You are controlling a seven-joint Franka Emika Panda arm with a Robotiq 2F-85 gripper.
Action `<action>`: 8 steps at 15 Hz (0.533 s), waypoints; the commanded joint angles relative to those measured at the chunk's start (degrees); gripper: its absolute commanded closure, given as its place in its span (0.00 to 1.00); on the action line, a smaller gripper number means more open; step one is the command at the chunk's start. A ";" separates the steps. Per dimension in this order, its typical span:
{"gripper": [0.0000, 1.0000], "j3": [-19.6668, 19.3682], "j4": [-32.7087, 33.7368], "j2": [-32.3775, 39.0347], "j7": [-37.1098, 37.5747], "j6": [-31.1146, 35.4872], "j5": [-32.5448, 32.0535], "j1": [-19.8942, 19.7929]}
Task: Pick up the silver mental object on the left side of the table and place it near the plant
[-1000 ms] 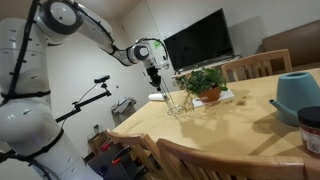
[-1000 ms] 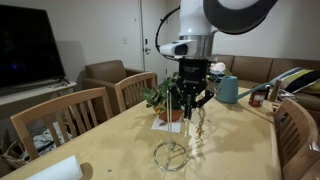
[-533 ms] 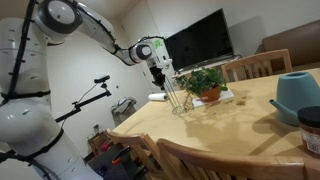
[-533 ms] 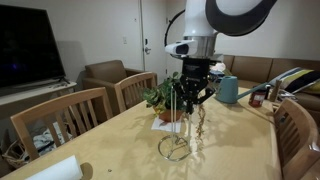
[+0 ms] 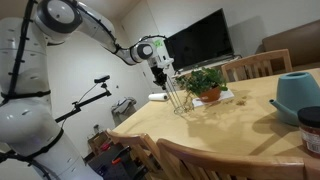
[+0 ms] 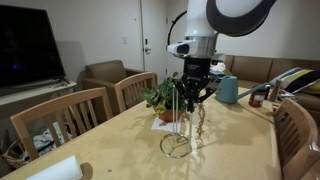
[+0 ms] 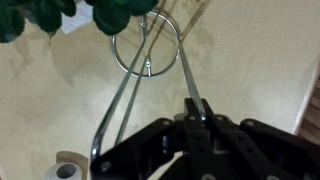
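Observation:
The silver metal object is a thin wire stand with a ring base [image 6: 179, 146] and long upright rods [image 5: 176, 97]. My gripper [image 6: 192, 98] is shut on the top of one rod and holds the stand just above the wooden table. In the wrist view the ring [image 7: 146, 48] hangs below my closed fingers [image 7: 196, 107], with the rod running up between them. The plant [image 6: 165, 98] in its orange pot [image 5: 209, 95] stands right behind the stand; its leaves [image 7: 60, 14] show at the top of the wrist view.
A teal watering can [image 5: 298, 93] and a dark container [image 5: 310, 128] stand on the table [image 5: 200, 130]. Wooden chairs [image 6: 78, 112] line the table's sides. A television [image 5: 199, 41] stands by the wall. A white roll [image 7: 62, 170] lies on the table.
My gripper has carried the wire stand a little closer to the plant over the last second. It has hardly moved in the last half second.

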 commanded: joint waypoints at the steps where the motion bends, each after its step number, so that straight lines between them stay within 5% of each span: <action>1: 0.60 0.30 -1.60 -1.07 0.80 1.29 0.11 -0.43; 8: 0.08 0.29 -2.65 -2.16 1.42 1.16 -0.39 -0.04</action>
